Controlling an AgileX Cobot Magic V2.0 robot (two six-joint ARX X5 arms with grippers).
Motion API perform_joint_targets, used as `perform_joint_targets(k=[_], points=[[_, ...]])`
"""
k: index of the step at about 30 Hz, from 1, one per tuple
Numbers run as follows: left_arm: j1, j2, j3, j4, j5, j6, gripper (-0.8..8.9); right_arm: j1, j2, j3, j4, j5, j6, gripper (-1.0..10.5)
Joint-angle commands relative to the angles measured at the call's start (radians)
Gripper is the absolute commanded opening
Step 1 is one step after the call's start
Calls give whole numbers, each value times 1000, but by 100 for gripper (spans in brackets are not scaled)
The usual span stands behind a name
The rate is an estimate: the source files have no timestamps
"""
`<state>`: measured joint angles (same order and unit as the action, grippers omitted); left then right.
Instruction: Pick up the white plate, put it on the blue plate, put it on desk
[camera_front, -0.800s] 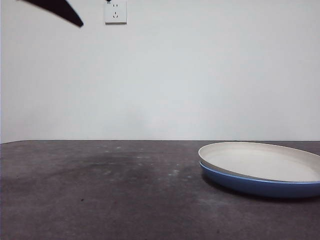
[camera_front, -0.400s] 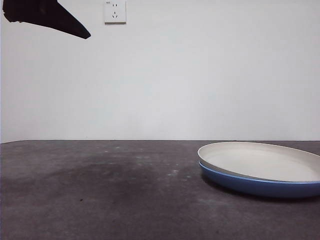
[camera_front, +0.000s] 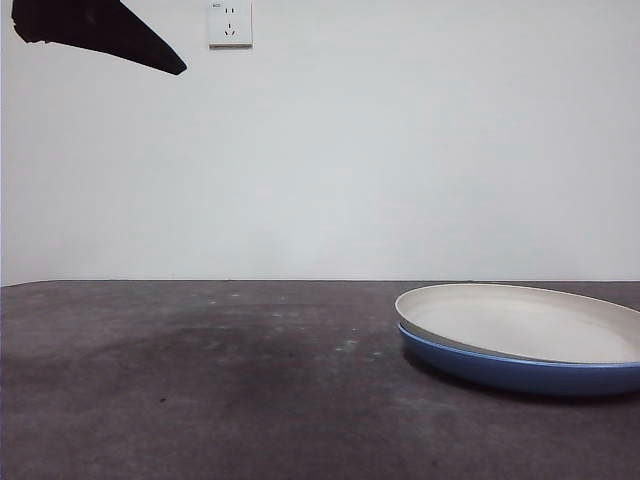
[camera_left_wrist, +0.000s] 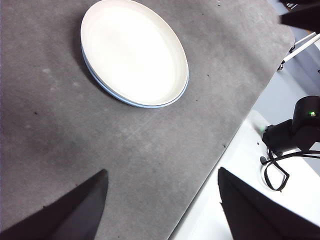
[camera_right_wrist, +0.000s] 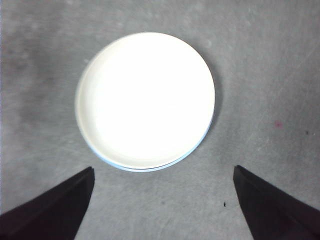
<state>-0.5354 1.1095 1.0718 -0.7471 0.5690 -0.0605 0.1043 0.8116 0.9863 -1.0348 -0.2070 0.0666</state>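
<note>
Looking at how things lie, the stacking part seems done: the white plate (camera_front: 520, 322) is sitting nested in the blue plate (camera_front: 510, 371), with only a thin blue rim peeking out underneath. The stack rests on the dark counter (camera_front: 200, 390), off toward the right in the front view, and the white plate looks tipped a bit rather than seated dead flat.

Neither hand is touching anything. The right hand (camera_right_wrist: 162, 205) hangs high above the stack, jaws spread wide apart, with both plates framed between them from well above. The left hand (camera_left_wrist: 162, 205) is also spread apart and empty, off to the side over the counter near its edge, well apart from the plates. A black tip (camera_front: 100, 30) shows at the top left corner of the front view, by the wall outlet (camera_front: 231, 24); I can't say for sure which arm that is.

My guess on what's left: depends how you read "put it on desk." If the stack on the counter counts, it's basically finished; if the white plate has to come back off, that's not yet done.
</note>
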Motion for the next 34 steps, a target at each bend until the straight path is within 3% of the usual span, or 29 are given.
perform_joint_targets(k=[1, 6, 15, 34], points=[[-9, 7, 9, 7, 4, 21, 339, -19, 58, -61, 80, -16, 43, 443], [-9, 7, 9, 4, 4, 22, 339, -60, 179, -150, 241, -56, 83, 443], [-9, 7, 9, 7, 4, 23, 339, -125, 415, -156, 356, -90, 79, 420], [-9, 7, 9, 8, 4, 23, 339, -129, 713, -156, 534, -143, 79, 315]])
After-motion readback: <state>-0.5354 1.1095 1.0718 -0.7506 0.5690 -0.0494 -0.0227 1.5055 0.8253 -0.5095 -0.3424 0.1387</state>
